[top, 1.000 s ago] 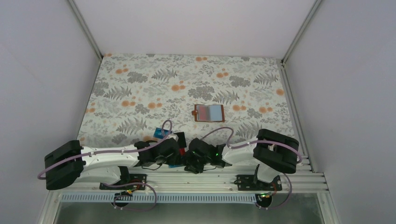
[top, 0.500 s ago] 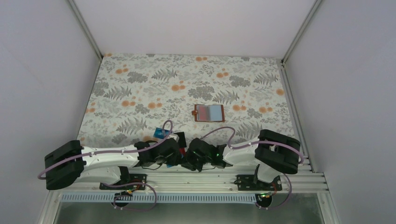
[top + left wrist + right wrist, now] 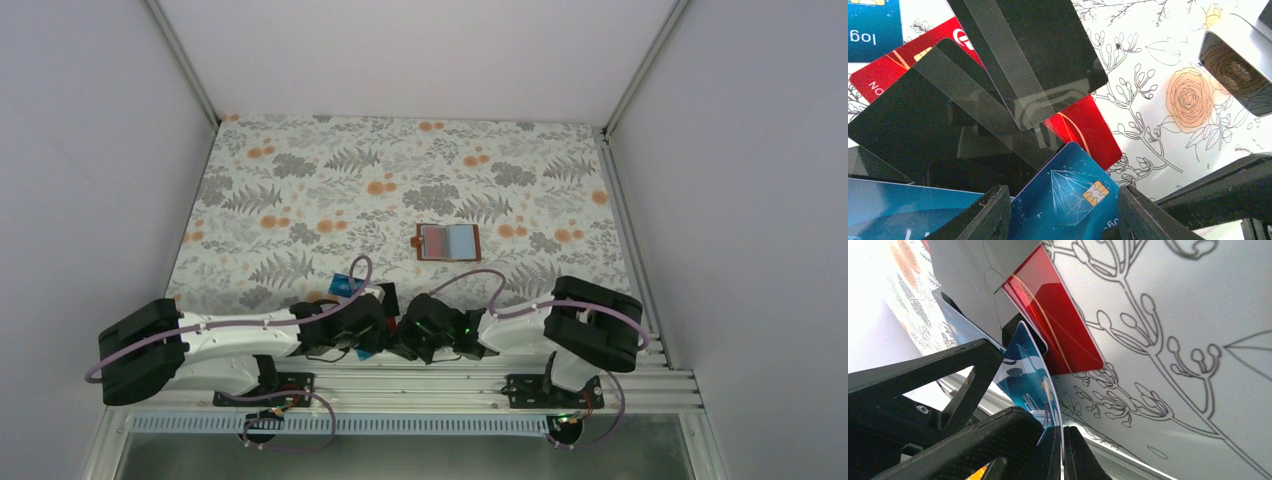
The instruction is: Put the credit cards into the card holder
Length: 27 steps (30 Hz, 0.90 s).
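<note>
Blue, red, black cards [image 3: 1033, 45]; floral table [image 3: 300, 170]

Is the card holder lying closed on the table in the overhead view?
No, the card holder lies open flat, its inner pockets facing up.

Here's the pair: white-shelled left arm [image 3: 230, 345] and right arm [image 3: 512, 326], chunky black joint housings, thin lilac cables [image 3: 465, 273] looping over each. Small green light [image 3: 466, 328] glowing on the right one. Left gripper [image 3: 1062, 200] up close: matte black wedge fingers [image 3: 988, 217], scuffed edges.

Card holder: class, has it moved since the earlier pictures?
No. The card holder lies open on the same spot of the floral tablecloth, left of the same orange flowers.
</note>
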### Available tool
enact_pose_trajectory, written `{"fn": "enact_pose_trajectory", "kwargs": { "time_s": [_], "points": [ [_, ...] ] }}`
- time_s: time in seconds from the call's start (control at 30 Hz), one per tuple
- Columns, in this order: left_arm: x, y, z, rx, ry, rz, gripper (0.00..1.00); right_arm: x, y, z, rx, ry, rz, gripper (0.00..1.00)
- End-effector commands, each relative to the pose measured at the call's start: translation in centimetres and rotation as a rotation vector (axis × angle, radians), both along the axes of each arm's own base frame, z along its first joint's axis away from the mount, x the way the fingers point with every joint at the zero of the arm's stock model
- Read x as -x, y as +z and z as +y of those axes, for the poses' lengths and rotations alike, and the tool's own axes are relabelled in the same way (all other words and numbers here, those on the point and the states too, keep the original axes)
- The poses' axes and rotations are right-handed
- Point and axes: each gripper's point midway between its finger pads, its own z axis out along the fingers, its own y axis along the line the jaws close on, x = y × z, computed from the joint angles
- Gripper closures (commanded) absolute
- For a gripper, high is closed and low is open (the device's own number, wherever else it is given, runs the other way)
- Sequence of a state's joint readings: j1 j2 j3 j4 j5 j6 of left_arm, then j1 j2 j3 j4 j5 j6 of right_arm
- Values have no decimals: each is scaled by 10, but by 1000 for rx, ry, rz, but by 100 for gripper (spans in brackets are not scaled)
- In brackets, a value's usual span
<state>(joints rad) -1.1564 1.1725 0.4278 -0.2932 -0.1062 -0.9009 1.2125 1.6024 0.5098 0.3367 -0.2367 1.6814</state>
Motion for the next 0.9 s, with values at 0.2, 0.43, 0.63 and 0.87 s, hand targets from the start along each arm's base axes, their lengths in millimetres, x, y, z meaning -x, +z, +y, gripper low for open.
{"fn": "enact_pose_trajectory", "kwargs": {
  "time_s": [0.2, 0.43, 0.63, 0.87],
  "points": [
    [-8, 21, -8, -38, -32, 6, 45, -33, 22, -6, 4, -27, -126, 96],
    [-43, 68, -12, -15, -40, -95, 44, -54, 54, -31, 13, 47, -312, 96],
    [-70, 121, -15, 69, -99, -197, 43, -83, 97, -53, 29, 166, -581, 96],
    [-78, 204, -34, 221, -288, -368, 43, -105, 162, -66, 26, 353, -870, 96]
  ]
}}
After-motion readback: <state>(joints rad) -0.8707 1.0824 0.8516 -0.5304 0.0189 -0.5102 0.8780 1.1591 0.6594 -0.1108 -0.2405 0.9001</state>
